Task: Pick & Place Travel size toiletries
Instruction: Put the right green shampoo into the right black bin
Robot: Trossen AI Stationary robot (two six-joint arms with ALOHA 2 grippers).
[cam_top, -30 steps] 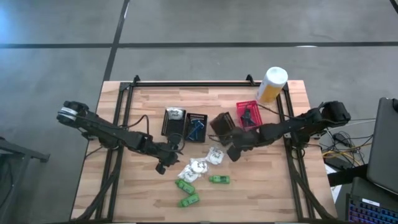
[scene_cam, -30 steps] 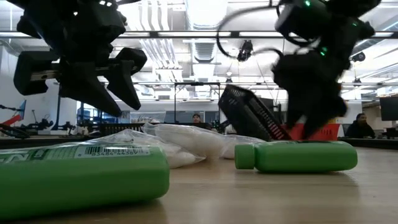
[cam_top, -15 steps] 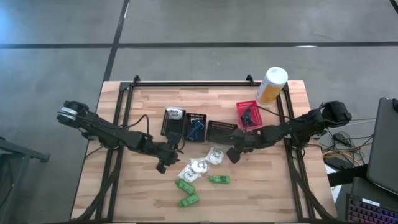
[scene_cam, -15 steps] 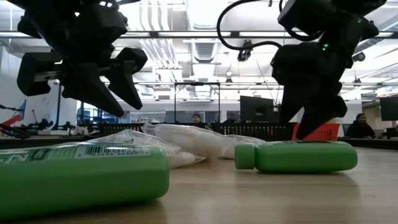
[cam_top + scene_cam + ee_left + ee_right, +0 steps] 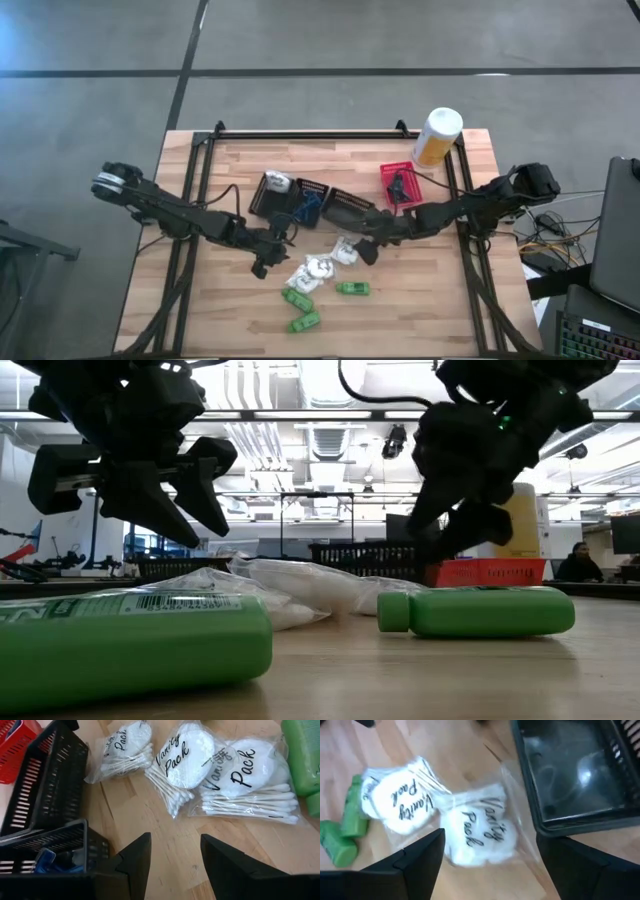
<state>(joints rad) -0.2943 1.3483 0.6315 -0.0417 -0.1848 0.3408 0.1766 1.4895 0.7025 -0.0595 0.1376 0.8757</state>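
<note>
At centre frame in the high view, the clear-wrapped vanity packs [image 5: 322, 268] lie between the 2 grippers, just lower right of the left gripper [image 5: 262, 262] and lower left of the right gripper [image 5: 366, 249]; both hover with fingers apart, holding nothing. 3 green bottles [image 5: 303, 308] lie below the packs, and in the low view 1 is cut off at the left edge. "Vanity Pack" reads on the packs, while the baskets' [image 5: 300, 199] contents are perhaps more toiletries.
</note>
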